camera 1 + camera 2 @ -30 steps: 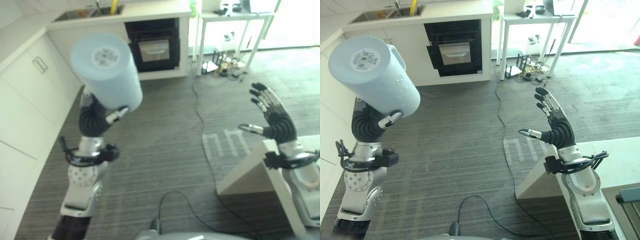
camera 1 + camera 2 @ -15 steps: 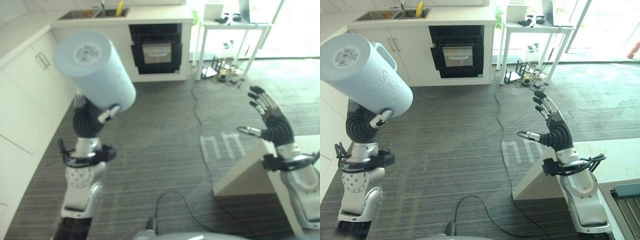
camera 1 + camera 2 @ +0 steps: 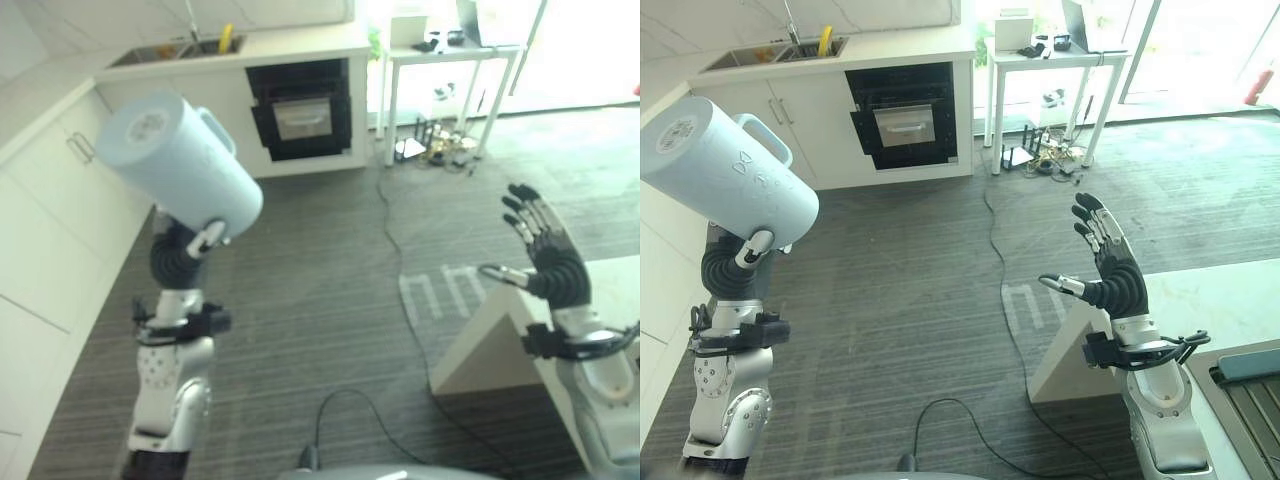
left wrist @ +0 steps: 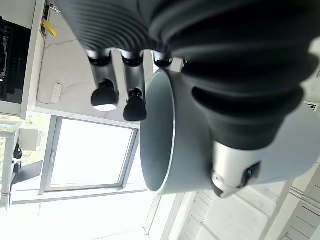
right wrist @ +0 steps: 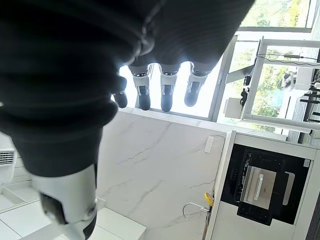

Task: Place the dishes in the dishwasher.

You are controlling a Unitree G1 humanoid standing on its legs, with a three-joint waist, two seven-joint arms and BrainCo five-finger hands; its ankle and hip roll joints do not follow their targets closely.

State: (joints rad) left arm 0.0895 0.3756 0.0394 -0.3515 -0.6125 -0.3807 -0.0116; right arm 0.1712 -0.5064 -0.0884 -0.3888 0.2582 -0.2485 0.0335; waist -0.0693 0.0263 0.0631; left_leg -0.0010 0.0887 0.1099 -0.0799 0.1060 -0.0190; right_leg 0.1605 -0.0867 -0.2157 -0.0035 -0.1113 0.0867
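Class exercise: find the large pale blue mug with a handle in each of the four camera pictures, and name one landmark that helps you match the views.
Left eye view: large pale blue mug upper left, held aloft by the left hand.
Right eye view: upper left edge.
Left wrist view: centre, its open rim beside the fingers.
Right wrist view: not in it.
Shared landmark: the black built-in oven.

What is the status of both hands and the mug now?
Left hand shut on pale blue mug, raised. Right hand open, empty. Nothing blocking.
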